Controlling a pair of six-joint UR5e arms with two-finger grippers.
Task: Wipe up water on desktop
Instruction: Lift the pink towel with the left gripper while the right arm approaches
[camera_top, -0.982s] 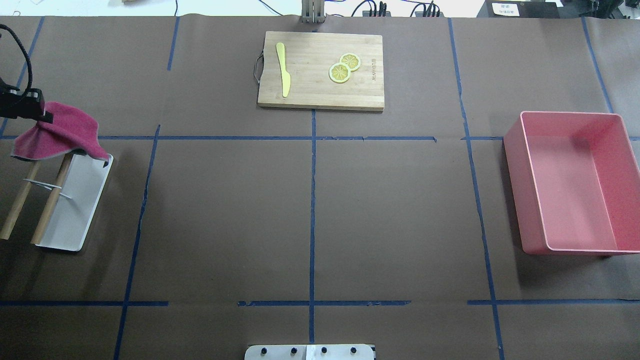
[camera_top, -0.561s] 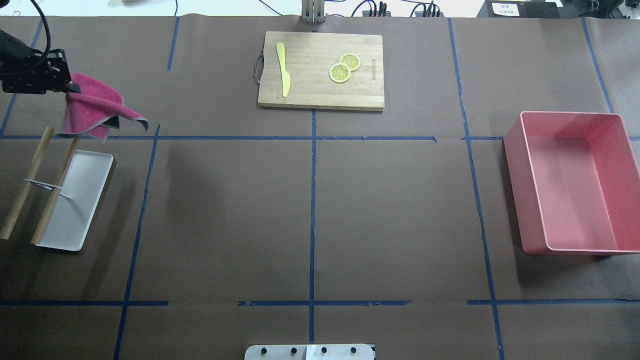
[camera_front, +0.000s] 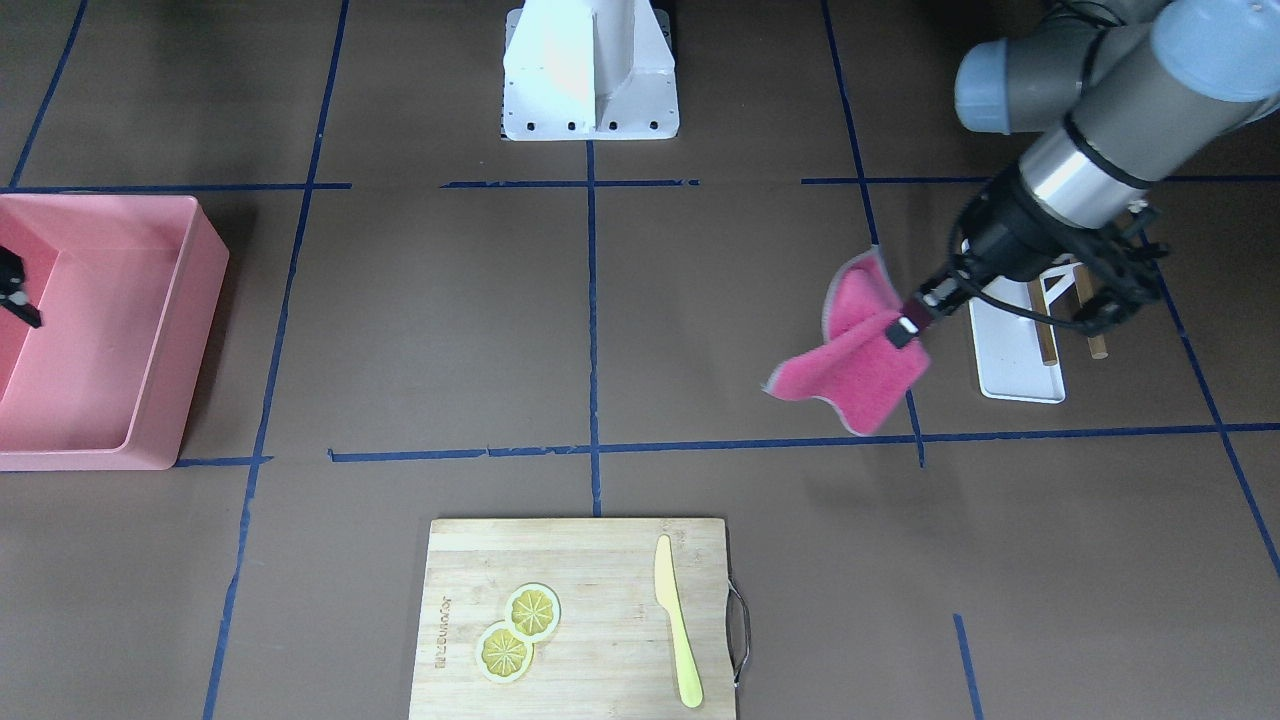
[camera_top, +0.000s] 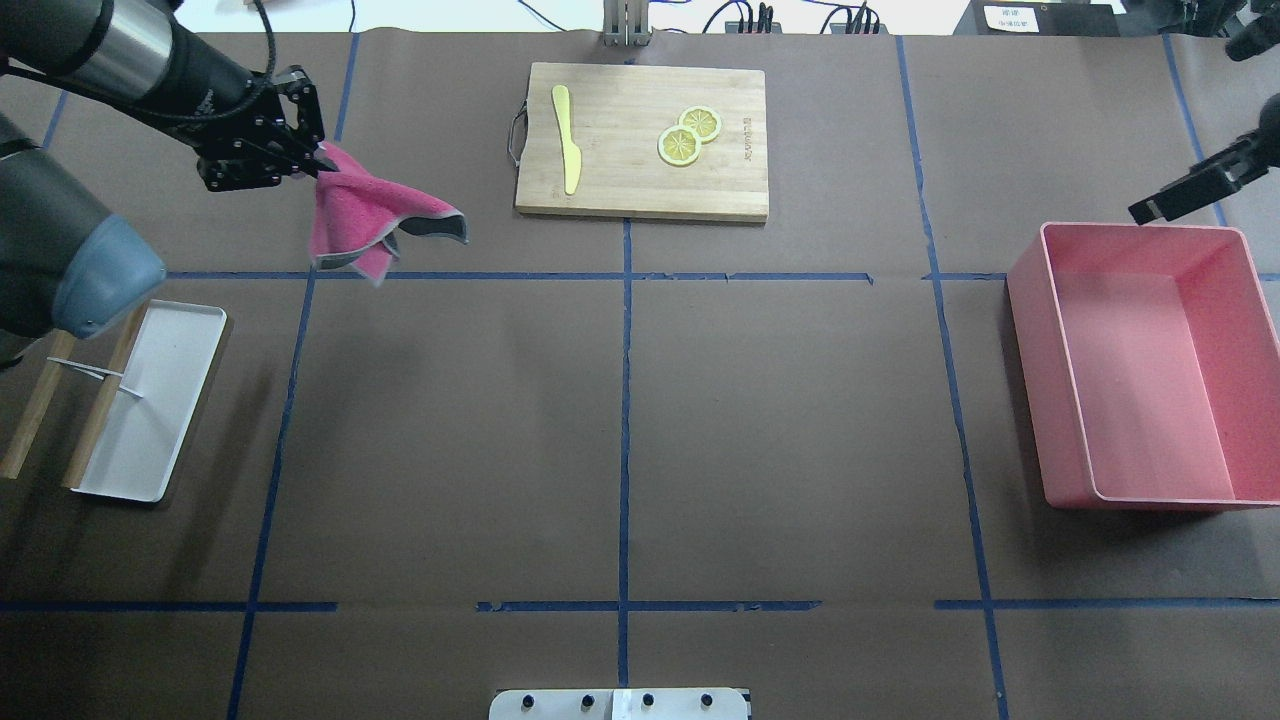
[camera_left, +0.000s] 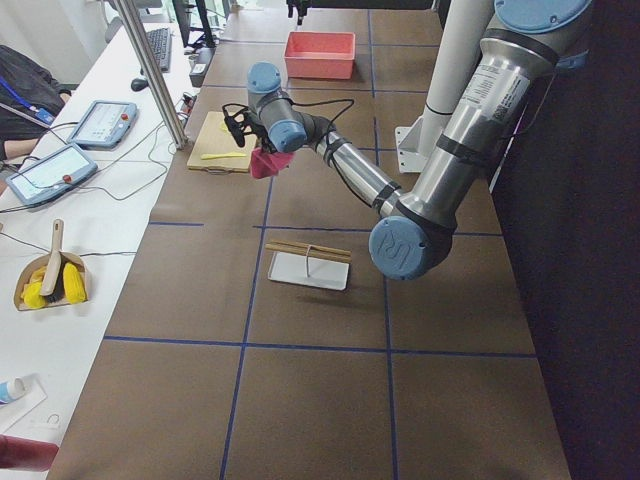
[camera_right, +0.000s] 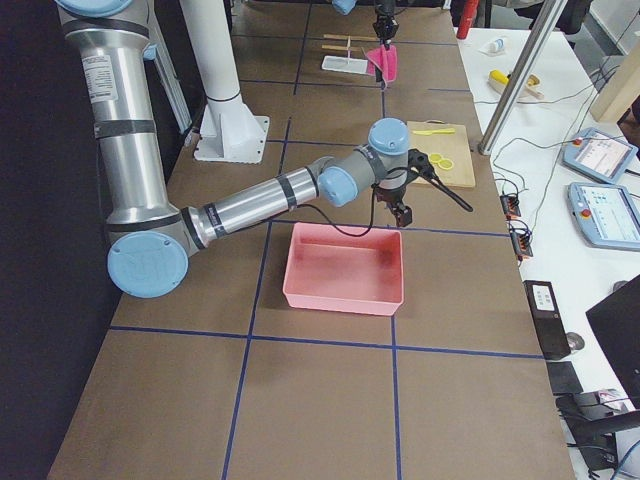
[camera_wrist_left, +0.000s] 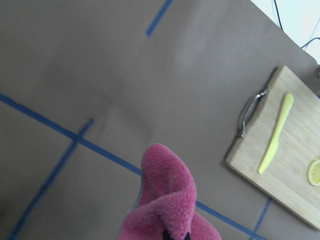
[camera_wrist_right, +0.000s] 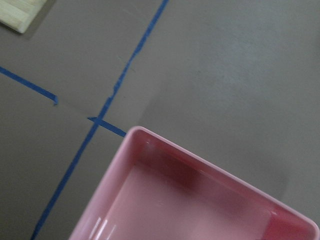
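Observation:
The desktop is dark brown with blue tape lines; I see no water on it. My left gripper is shut on a pink cloth and holds it in the air, left of the cutting board. The cloth hangs below the gripper and also shows in the front view and the left wrist view. My right gripper hovers over the far corner of the pink bin, holding nothing. It is wide open.
A bamboo cutting board with a yellow knife and two lemon slices lies at the far middle. A white tray with a wooden rack stands at the left.
My left gripper has carried the cloth off the rack, to the right and toward the cutting board. My right gripper has come into view at the far right.

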